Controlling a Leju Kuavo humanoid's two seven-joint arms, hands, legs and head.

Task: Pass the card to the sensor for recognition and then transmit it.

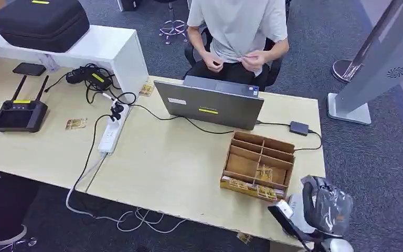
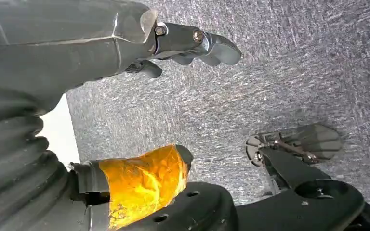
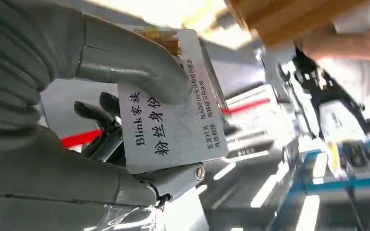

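My right hand point(image 3: 53, 159) pinches a white card point(image 3: 173, 130) with printed Chinese text, the thumb point(image 3: 130, 65) pressed over its upper edge. In the head view that hand point(image 1: 322, 210) hovers off the table's front right corner, just right of a wooden card box point(image 1: 265, 144). The card point(image 1: 282, 211) sticks out toward the box. Several more cards point(image 1: 264, 173) lie in the box. A small black box point(image 1: 298, 127), wired to the laptop point(image 1: 210, 105), sits on the table behind the wooden box. My left hand point(image 2: 101, 43) hangs over grey carpet, fingers apart and holding nothing.
A person point(image 1: 239, 31) sits behind the laptop with both hands at their shirt. A power strip point(image 1: 113, 131), cables, a remote controller point(image 1: 20, 113) and loose cards point(image 1: 76, 124) occupy the table's left side. A grey kiosk stand point(image 1: 378, 63) rises at the right.
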